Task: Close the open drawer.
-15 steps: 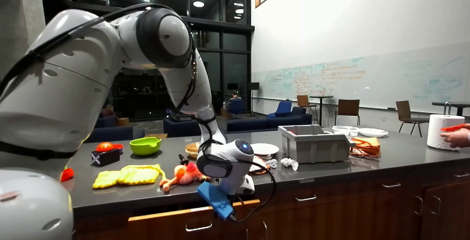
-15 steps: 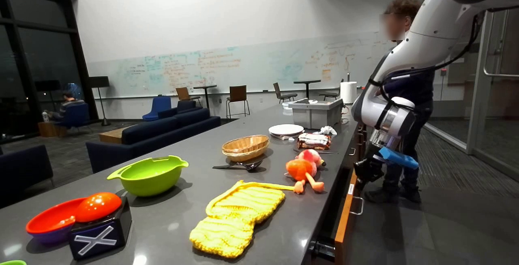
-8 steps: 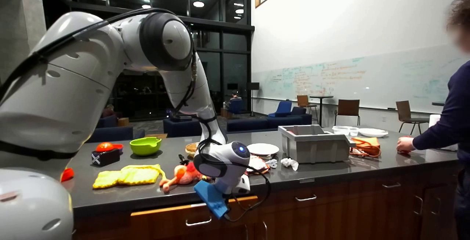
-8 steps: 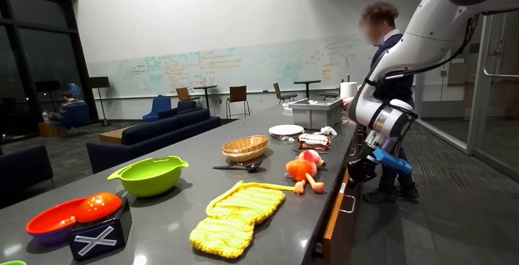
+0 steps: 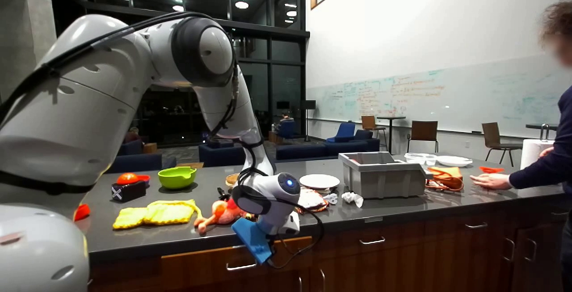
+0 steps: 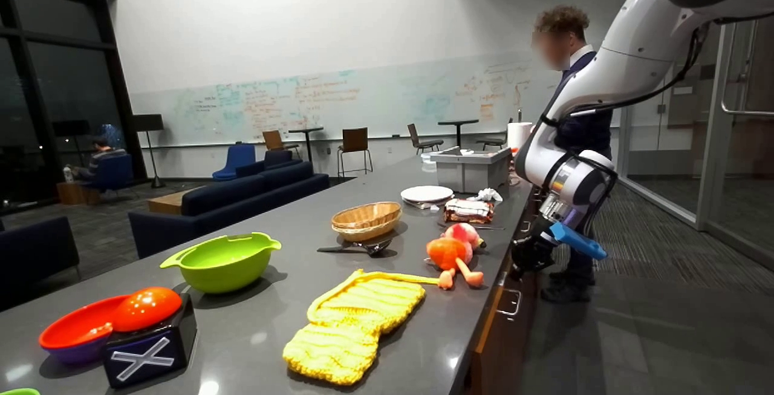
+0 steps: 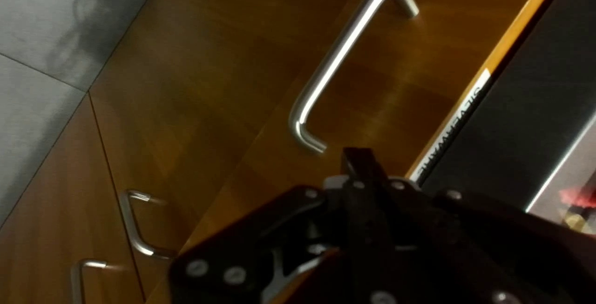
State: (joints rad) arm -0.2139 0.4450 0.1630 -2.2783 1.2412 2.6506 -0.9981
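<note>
The long grey counter (image 6: 242, 352) runs before me, and a person (image 6: 586, 135) stands at its farther part. My white arm (image 5: 80, 117) arches down to the counter's front edge. Just beneath that edge is the wide brown drawer (image 5: 196, 269), still a little way open, its top edge showing as a thin strip. On the counter are a grey bin (image 6: 471, 177), a yellow knitted cloth (image 6: 363, 322), a green bowl (image 6: 224, 274), a basket (image 6: 372, 230) and a soft toy (image 6: 447, 253). My black hand (image 7: 361, 159) is closed, its fingertips together by the drawer's front, and in the wrist view they lie just beside one end of the silver handle (image 7: 331, 62); I cannot tell whether they touch the wood. Smallest is the white label (image 7: 450, 126) on the drawer's top edge, lettered SILVERWARE.
</note>
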